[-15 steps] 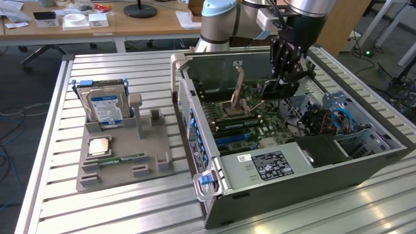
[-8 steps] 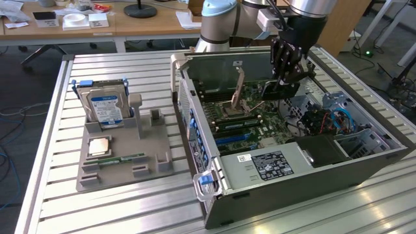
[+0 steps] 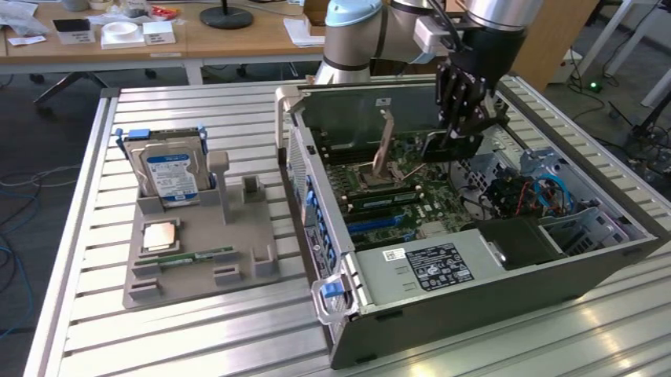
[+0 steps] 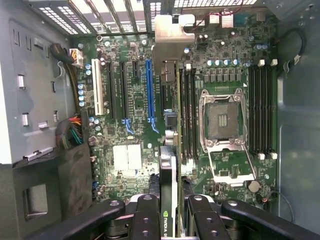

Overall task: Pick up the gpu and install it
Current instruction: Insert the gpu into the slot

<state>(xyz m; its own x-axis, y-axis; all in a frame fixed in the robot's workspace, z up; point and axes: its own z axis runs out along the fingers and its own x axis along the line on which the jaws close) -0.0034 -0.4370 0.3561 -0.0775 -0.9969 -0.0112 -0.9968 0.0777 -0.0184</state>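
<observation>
Jaws grip the gpu (image 4: 168,197) on edge above the motherboard (image 4: 135,131), near the blue slot (image 4: 149,90), evidently so its connector edge faces down for seating there.

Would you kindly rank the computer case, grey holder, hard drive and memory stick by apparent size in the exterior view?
Largest to smallest:
1. computer case
2. grey holder
3. hard drive
4. memory stick
The differences are plain; none look alike.
</observation>
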